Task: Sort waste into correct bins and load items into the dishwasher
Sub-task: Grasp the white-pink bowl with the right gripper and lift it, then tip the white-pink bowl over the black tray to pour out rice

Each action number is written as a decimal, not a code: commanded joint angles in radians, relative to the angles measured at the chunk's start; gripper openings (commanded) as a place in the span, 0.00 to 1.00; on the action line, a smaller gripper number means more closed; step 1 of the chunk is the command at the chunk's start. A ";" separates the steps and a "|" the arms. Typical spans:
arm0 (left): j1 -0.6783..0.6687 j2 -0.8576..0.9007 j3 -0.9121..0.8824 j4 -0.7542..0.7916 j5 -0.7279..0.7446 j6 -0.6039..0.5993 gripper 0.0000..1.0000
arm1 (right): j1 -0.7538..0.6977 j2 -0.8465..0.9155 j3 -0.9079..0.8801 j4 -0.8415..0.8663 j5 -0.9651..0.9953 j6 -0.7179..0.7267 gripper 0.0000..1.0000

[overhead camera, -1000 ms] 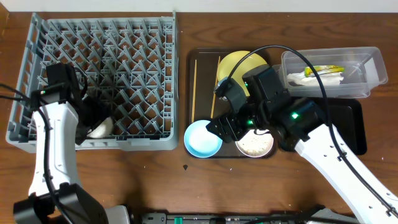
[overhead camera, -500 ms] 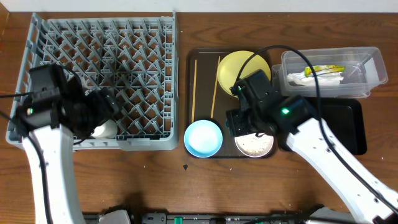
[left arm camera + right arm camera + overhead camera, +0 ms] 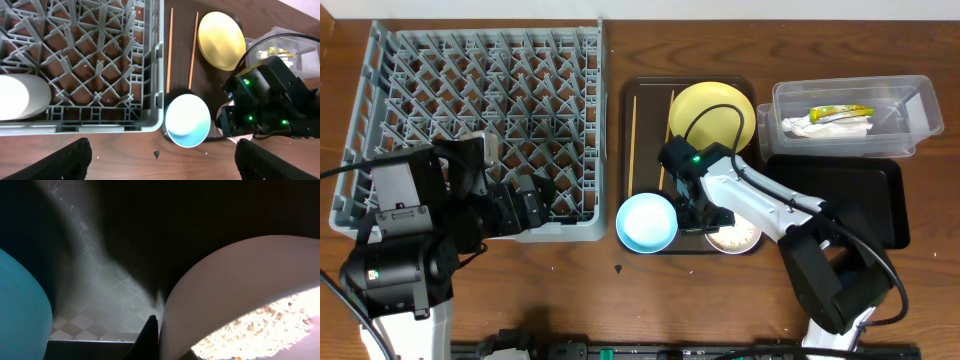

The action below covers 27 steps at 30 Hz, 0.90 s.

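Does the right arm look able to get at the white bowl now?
Likely yes: the right tool hangs at the rim of the white bowl, the light blue bowl lies aside, and nothing stands between.

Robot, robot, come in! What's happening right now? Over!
Left gripper open, empty. Right gripper low at rim of white bowl, grip unclear. Crumbs inside bowl; blue bowl close beside.

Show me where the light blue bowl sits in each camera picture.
Overhead: the light blue bowl is low centre, at a corner of the dark brown tray.
Left wrist: low centre, just right of the grey rack.
Right wrist: a blue curve at the far left edge.
Shared landmark: that tray beneath it.
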<state>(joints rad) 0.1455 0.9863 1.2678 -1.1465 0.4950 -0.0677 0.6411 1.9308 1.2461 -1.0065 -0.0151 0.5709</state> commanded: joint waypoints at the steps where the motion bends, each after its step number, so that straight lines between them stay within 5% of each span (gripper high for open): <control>1: -0.005 0.020 0.013 -0.005 -0.022 0.030 0.92 | 0.006 -0.021 -0.004 -0.001 0.000 0.019 0.01; 9: -0.006 0.076 0.013 -0.005 -0.027 0.029 0.92 | -0.109 -0.261 -0.004 0.016 -0.186 -0.145 0.01; 21: -0.008 0.082 0.013 -0.016 -0.027 0.029 0.92 | -0.691 -0.401 -0.016 -0.044 -0.806 -0.610 0.01; 27: -0.008 0.082 0.013 -0.016 -0.027 0.029 0.92 | -0.904 -0.386 -0.124 0.075 -1.061 -0.679 0.01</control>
<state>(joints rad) 0.1417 1.0695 1.2678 -1.1568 0.4717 -0.0509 -0.1970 1.5341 1.1778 -0.9745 -0.8509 -0.0067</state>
